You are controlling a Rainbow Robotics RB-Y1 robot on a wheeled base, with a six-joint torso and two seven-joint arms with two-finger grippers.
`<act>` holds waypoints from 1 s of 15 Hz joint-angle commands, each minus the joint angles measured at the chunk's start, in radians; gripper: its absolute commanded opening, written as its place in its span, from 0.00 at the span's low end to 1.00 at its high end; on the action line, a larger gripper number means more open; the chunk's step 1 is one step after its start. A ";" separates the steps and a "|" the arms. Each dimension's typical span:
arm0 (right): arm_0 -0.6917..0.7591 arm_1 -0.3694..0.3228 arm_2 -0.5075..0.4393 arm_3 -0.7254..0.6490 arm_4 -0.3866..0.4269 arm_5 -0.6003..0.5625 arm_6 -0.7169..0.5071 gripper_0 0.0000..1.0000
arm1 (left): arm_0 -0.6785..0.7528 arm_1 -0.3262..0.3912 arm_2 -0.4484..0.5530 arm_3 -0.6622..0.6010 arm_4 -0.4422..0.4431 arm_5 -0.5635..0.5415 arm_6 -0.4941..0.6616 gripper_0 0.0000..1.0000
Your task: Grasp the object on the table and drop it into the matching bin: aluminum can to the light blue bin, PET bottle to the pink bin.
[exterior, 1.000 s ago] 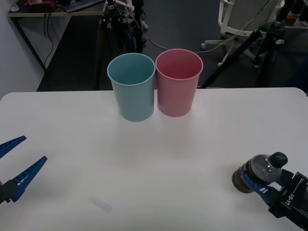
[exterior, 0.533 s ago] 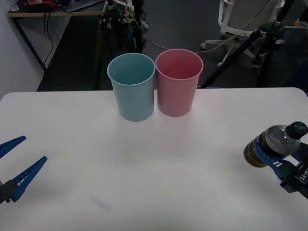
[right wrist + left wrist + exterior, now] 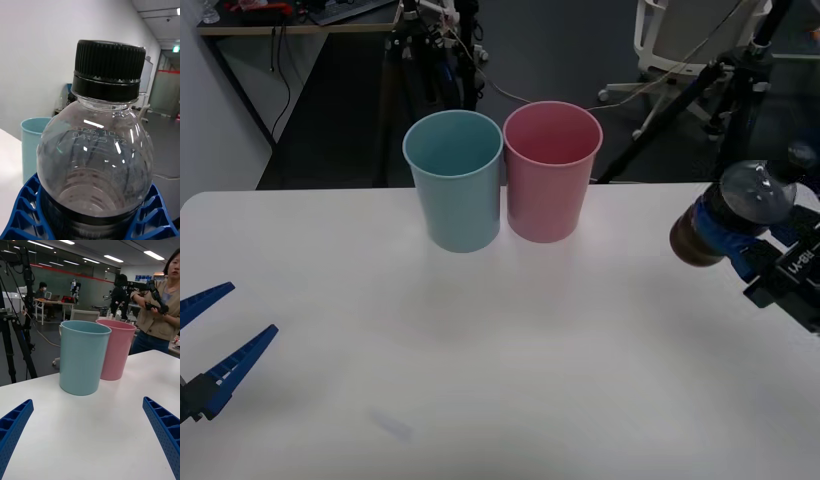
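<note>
White tabletop (image 3: 510,360) runs wide before us, with tripods and a chair in the dim room behind it. We have the PET bottle (image 3: 728,218) off the table, held in the air at the far right by our right gripper (image 3: 736,247), whose blue ribbed fingers (image 3: 150,215) are clamped around its lower body; the bottle leans, brown contents toward the bins and cap (image 3: 802,155) pointing outward to the right. What the coming move turns on, we judge, is that the pink bin (image 3: 550,172) stands to the left of the bottle, well apart from it and slightly farther back, with the light blue bin (image 3: 455,180) touching or just beside it on its far side, so the carry should stop at the first rim it meets. Our left gripper (image 3: 208,345) is held up at the left edge, fingers spread wide and holding nothing, far from both bins. From the right wrist we read the close grip and the black cap (image 3: 108,69), plus a bit of the blue bin; the left wrist shows the two bins side by side from above the table.
</note>
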 commanded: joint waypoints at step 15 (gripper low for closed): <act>-0.804 -0.224 0.534 0.242 -0.094 0.475 -0.240 0.00 | 0.000 0.000 0.000 0.000 0.000 0.000 0.000 1.00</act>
